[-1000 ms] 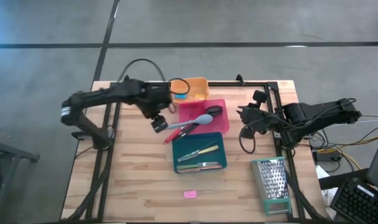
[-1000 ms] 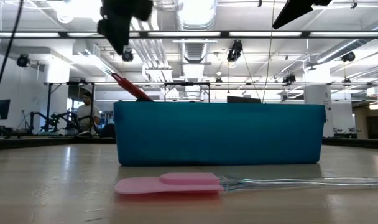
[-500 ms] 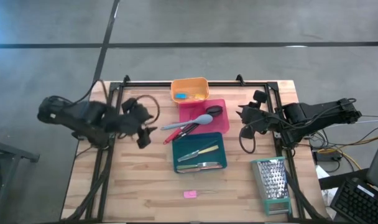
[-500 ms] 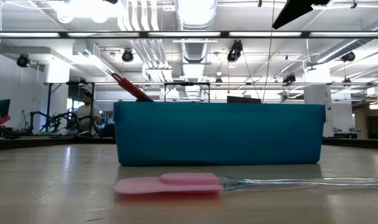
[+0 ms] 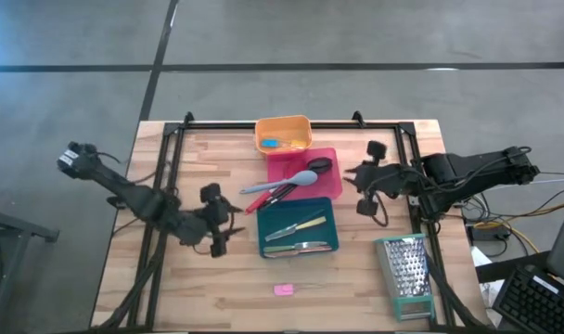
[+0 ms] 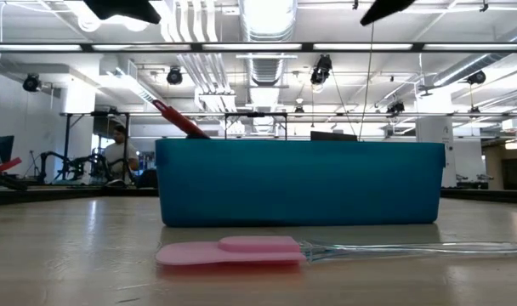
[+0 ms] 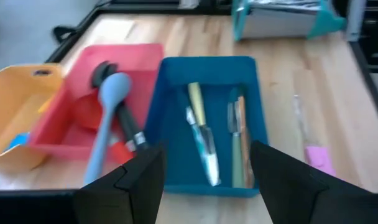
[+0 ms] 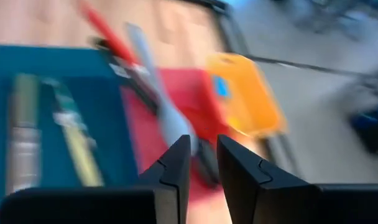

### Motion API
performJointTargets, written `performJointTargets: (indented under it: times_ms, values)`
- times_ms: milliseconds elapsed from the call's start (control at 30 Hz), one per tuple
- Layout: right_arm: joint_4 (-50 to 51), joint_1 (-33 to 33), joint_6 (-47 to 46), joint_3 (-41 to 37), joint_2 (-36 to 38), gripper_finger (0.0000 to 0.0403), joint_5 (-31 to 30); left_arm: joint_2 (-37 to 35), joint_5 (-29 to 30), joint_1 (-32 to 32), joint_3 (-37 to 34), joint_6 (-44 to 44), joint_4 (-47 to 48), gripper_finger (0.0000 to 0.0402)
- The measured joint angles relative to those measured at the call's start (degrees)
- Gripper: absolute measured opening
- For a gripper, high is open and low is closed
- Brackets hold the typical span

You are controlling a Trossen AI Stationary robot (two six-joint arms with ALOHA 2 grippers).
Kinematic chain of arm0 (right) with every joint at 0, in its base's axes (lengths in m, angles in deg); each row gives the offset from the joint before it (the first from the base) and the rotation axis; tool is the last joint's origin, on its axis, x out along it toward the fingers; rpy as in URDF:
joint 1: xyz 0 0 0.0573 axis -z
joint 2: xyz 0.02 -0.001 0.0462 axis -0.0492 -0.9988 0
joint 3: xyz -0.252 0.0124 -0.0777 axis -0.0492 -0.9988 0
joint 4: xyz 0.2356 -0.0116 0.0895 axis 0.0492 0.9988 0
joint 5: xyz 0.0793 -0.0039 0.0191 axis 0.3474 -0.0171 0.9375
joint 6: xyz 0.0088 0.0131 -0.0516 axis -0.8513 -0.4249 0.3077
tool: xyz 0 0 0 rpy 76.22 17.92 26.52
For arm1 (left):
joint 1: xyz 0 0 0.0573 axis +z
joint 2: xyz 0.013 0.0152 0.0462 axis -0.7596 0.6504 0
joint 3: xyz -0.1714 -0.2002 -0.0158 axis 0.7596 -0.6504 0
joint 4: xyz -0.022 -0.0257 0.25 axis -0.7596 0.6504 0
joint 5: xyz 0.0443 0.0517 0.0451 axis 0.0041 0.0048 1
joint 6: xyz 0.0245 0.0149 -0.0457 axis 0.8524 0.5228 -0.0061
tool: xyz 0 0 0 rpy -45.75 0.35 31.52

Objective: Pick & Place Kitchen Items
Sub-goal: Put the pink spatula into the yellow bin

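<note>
My left hand [image 5: 217,225] hangs beside the teal tray [image 5: 298,225], fingers spread wide, holding nothing. My right hand [image 5: 358,189] hovers near the pink tray [image 5: 301,172], fingers nearly together and empty. The yellow-handled knife [image 5: 296,227] lies in the teal tray.

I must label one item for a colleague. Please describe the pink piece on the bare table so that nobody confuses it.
Start at the teal tray in the table's middle. On the bare wood beside it, away from the pink tray, lies the small pink spatula, alone. Unlike every other utensil, it is in no tray and has a clear handle.
</note>
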Motion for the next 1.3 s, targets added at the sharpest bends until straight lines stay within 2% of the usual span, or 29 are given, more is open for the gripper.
performJointTargets:
  times_ms: [133, 333, 600, 767, 867, 933, 1067, 1233, 1300]
  values:
    - [-6.52, -0.06, 4.41, -1.69, -0.61, 0.0076, 11.9, -0.25, 0.41, -2.25, -4.76, 2.74, -8.7, 0.0234]
    - [-12.46, -0.08, 5.95, -4.67, -6.09, 0.0109, 15.28, -0.44, 2.38, -4.53, -9.55, 8.26, -21.37, 0.0234]
    - [-14.76, -1.26, 9.41, -1.65, -20.78, 0.0168, 26.41, -1.91, 2.49, -6.29, -9.26, 12.75, -22.51, 0.0234]
    - [-12.96, -3.86, 13.07, 5.07, -30.47, 0.0204, 26.72, -3.84, 3.74, -6.29, -8.91, 15.96, -22.68, 0.0234]
    - [-4.3, -4.93, 13.29, 10.93, -34.73, 0.0216, 25.78, -4.26, 4.41, -6.29, -9.86, 12.36, -22.46, 0.0234]
    - [1.41, -5.08, 10.76, 14.32, -36.02, 0.0218, 23.97, -3.85, 2.63, -6.19, -10.6, 9.37, -22.25, 0.0234]
    - [4.82, -4.93, 7.75, 16.4, -34.86, 0.021, 21.56, -1.84, -0.34, -6.06, -10.76, 7.1, -22.54, 0.0234]
    - [4.93, -5.06, 6.48, 16.07, -30.62, 0.0194, 20.64, 4.28, -2.77, -5.83, -9.39, 16.54, -22.73, 0.0234]
    - [5.03, -4.96, 6.39, 15.56, -28.59, 0.0187, 20.39, 7.51, -4.8, -5.42, -7.2, 17.65, -23.53, 0.0234]
